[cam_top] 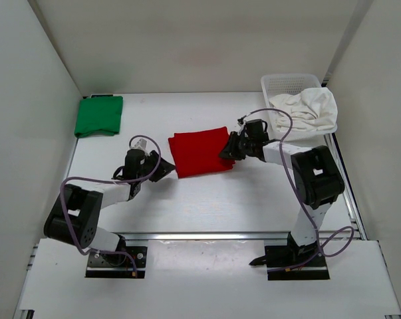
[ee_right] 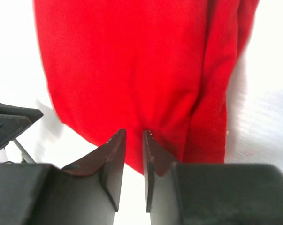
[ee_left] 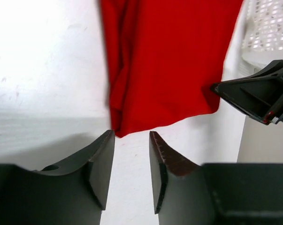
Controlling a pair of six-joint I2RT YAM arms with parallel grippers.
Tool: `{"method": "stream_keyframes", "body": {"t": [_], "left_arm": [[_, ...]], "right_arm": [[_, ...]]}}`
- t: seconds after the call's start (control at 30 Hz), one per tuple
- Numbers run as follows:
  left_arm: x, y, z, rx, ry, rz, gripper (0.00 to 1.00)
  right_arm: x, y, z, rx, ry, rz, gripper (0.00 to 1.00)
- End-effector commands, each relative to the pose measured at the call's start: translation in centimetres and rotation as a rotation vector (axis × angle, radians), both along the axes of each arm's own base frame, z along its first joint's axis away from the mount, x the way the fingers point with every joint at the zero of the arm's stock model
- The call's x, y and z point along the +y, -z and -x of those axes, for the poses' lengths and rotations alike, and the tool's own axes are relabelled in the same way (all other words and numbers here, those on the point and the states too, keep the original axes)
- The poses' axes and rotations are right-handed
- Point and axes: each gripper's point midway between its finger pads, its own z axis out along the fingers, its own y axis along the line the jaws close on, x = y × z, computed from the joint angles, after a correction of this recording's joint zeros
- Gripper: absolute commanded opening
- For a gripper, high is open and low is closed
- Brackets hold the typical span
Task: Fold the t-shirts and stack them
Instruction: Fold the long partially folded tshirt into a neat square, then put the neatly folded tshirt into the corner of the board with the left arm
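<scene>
Here, our left gripper (ee_left: 132, 134) stands with jaws apart and empty, its tips just short of the near-left corner of the red t-shirt (cam_top: 199, 151). Our right gripper (ee_right: 134, 133) shows a narrow gap, pinching nothing, at the shirt's right edge. The shirt lies folded mid-table. The green t-shirt (cam_top: 99, 115) sits folded far left, and the white t-shirt (cam_top: 306, 109) is heaped in the mesh basket (cam_top: 284, 82) far right. We judge the red fold nearly done; next calls for leaving it mid-table and turning our right arm toward the basket. Both arms reach low and inward.
</scene>
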Motion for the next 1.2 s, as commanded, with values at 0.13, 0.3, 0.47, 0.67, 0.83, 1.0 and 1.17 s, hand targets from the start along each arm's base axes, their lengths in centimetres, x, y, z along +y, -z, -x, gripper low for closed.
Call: {"method": "stream_keyframes", "body": {"t": [0.13,0.3,0.47,0.67,0.83,1.0,1.17], "left_arm": [[0.3,-3.2,-4.2,-0.125,-0.004,-0.104,0.87],[0.6,-0.5,-6.4,-0.051,0.017,-0.178,0.99],[0.4,1.7,-7.2,0.004,0.041,-0.207,0.99],[-0.4,3.1,-7.3,0.039,0.068,-0.193,0.98],[-1.9,4.0,-7.4,0.049,0.108,-0.204,0.88],[-3.8,4.7,-7.3,0.05,0.132,-0.161,0.75],[-7.5,3.8,-8.2,0.015,0.169,-0.063,0.32]], "right_arm": [[0.6,-5.1,-5.6,-0.165,-0.066,-0.113,0.2],[-0.3,-1.9,-9.6,-0.108,-0.026,-0.094,0.09],[-0.9,0.5,-11.1,-0.061,-0.005,-0.081,0.02],[0.4,-4.7,-10.5,-0.154,-0.056,-0.126,0.34],[-0.2,-12.0,-9.4,-0.321,-0.031,-0.154,0.52],[-1.6,-16.3,-5.7,-0.422,0.026,-0.234,0.56],[-2.4,-16.7,-3.8,-0.422,0.02,-0.297,0.56]]}}
